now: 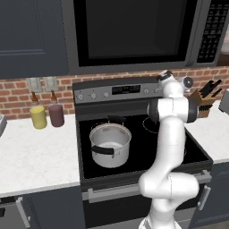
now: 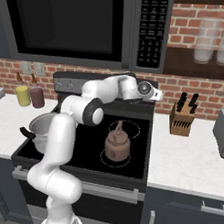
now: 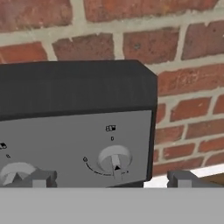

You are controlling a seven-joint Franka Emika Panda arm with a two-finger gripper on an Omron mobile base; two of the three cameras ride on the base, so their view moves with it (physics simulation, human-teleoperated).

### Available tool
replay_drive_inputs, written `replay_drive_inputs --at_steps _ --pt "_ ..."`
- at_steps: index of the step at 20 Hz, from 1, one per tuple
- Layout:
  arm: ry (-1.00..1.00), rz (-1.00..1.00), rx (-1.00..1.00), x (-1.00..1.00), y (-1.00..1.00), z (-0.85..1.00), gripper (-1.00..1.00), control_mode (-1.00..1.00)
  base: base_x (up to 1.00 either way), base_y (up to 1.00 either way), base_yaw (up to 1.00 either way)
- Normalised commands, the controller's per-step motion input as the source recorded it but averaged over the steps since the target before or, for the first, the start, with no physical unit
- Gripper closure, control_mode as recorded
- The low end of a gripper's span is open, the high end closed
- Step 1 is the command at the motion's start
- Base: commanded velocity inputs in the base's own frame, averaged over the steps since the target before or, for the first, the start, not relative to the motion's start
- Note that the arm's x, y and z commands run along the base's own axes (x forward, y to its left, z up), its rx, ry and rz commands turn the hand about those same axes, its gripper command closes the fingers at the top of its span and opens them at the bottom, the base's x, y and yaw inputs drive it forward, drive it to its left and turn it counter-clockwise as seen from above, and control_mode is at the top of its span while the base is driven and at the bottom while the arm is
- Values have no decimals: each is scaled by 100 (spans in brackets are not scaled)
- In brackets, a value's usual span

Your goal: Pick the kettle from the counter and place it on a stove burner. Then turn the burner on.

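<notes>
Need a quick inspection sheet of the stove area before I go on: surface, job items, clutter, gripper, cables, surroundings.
Surface: black glass cooktop, white counter on both sides.
Job's things: kettle upright on a front stove burner; control knob close ahead of the gripper.
Clutter: silver pot on the left burner; two bottles; knife block.
Gripper: gripper open, holding nothing, at the back panel.
Cables: nothing seen.
Surroundings: brick wall, microwave above.

White robot arm (image 1: 170,147)
Glossy rounded white segments, dark bands at the joints, small dark grey fingertips (image 3: 41,178).

Even, soft, slightly blurry rendered light.
</notes>
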Motion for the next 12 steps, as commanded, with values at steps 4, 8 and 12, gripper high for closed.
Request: replay_drive_inputs --at_steps 4,8,12 --pt "0 0 0 30 0 -11 -100 -100 0 0 0" --pt "0 0 0 30 0 -13 -100 -100 0 0 0" --pt "0 0 0 25 0 -19 -100 -100 0 0 0"
